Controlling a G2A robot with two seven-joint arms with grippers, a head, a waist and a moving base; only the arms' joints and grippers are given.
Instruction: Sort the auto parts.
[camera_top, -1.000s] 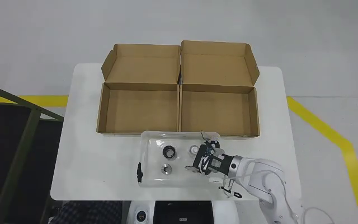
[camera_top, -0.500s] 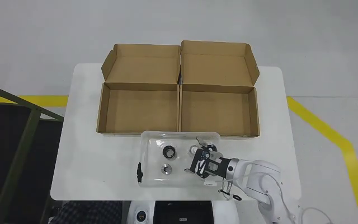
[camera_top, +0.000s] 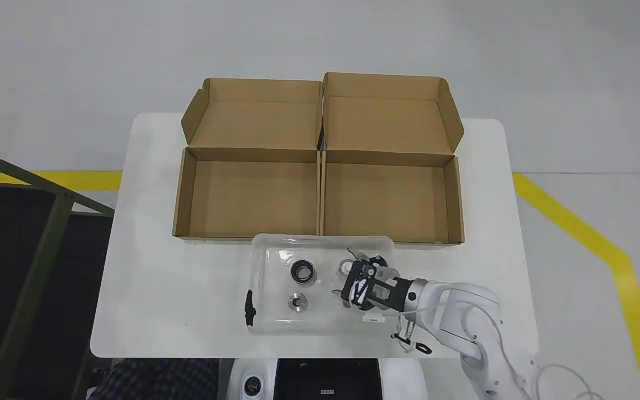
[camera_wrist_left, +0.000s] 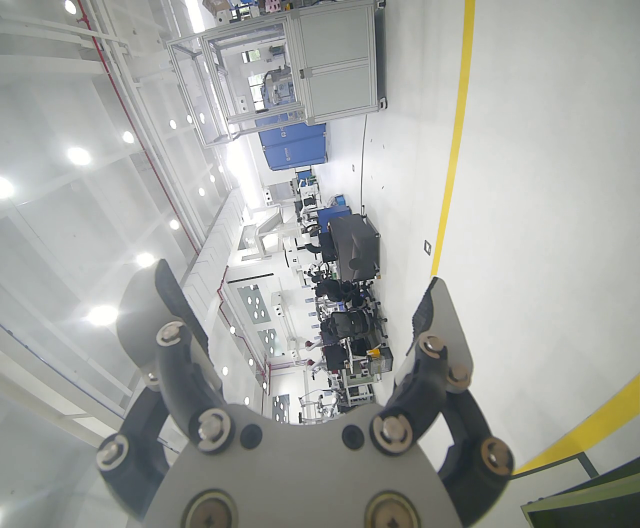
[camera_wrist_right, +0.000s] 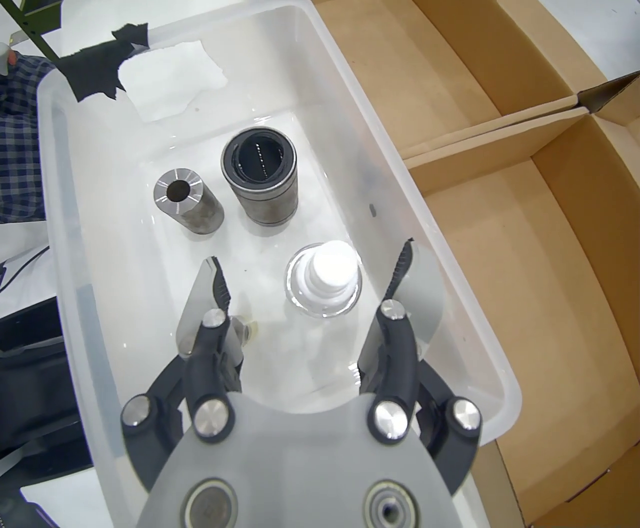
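A clear plastic bin (camera_wrist_right: 440, 250) (camera_top: 265, 250) at the table's front holds four parts: a dark linear bearing (camera_wrist_right: 261, 175) (camera_top: 302, 271), a smaller grey metal bushing (camera_wrist_right: 189, 201) (camera_top: 297, 303), a white stepped plastic part (camera_wrist_right: 327, 280) (camera_top: 346, 268), and another small one partly hidden behind my right gripper's left finger. My right gripper (camera_wrist_right: 310, 275) (camera_top: 357, 281) hangs open inside the bin, its fingers on either side of the white part without touching it. My left gripper (camera_wrist_left: 305, 300) is open with nothing between its fingers, pointing out at the room.
Two open cardboard boxes (camera_top: 248, 197) (camera_top: 392, 200) stand side by side behind the bin, lids folded back. Black tape (camera_wrist_right: 102, 65) and a white paper scrap (camera_wrist_right: 170, 85) lie at the bin's left end. White table (camera_top: 150, 290) lies bare left of the bin.
My right gripper has shifted a little lower into the bin, closing in around the white part. The parts have not moved.
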